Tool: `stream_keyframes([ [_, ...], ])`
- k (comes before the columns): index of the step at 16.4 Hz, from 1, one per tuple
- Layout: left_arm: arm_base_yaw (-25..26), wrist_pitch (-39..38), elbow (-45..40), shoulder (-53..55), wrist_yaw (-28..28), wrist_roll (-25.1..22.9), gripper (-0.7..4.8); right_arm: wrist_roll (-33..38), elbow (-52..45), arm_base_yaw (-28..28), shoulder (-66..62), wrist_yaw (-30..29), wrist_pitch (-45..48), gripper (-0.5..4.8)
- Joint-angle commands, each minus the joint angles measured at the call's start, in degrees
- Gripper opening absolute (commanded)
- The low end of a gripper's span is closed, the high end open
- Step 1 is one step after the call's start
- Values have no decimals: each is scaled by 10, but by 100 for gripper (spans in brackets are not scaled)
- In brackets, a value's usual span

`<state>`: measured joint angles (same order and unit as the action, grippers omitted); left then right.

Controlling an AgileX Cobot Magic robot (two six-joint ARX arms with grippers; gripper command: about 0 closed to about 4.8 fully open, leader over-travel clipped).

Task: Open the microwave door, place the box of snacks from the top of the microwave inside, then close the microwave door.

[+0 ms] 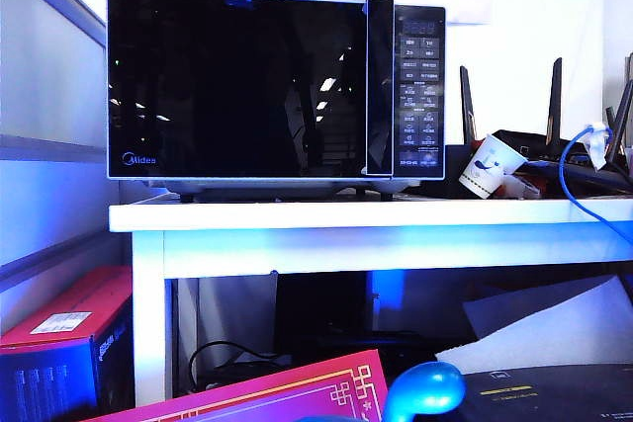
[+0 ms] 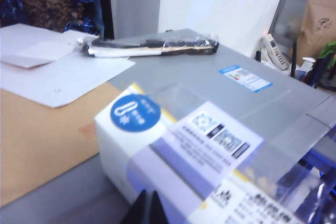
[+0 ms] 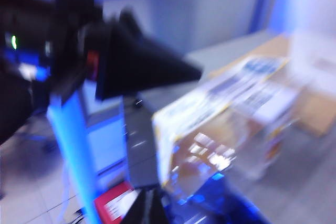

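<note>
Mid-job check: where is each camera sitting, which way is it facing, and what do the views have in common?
Exterior view: low in front of the table, facing the shut microwave door; no arm shows.
Left wrist view: above the microwave's top, facing the box of snacks; shut left gripper at the frame edge.
Right wrist view: blurred, beside the box; shut right gripper shows.
Both wrist views share the box.

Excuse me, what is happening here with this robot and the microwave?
Both pincers are up on top of the microwave, beside the box of snacks. The left pincer and the right pincer are both shut, and neither holds the box. The microwave door is closed, so the box is not yet inside.
</note>
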<state>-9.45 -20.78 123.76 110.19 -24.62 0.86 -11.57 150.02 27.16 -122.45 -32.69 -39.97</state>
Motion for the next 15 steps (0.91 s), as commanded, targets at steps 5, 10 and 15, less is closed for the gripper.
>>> stream_keyframes([
  [5, -1, -7, 3, -4, 4, -4, -6, 2, 2, 33, -38, -3, 36, -5],
  [10, 0, -10, 3, -10, 4, -4, -6, 2, 2, 37, -66, 52, 103, -5],
  [15, 0, -12, 3, -12, 4, -4, -6, -4, 3, 36, -79, 75, 152, -5],
])
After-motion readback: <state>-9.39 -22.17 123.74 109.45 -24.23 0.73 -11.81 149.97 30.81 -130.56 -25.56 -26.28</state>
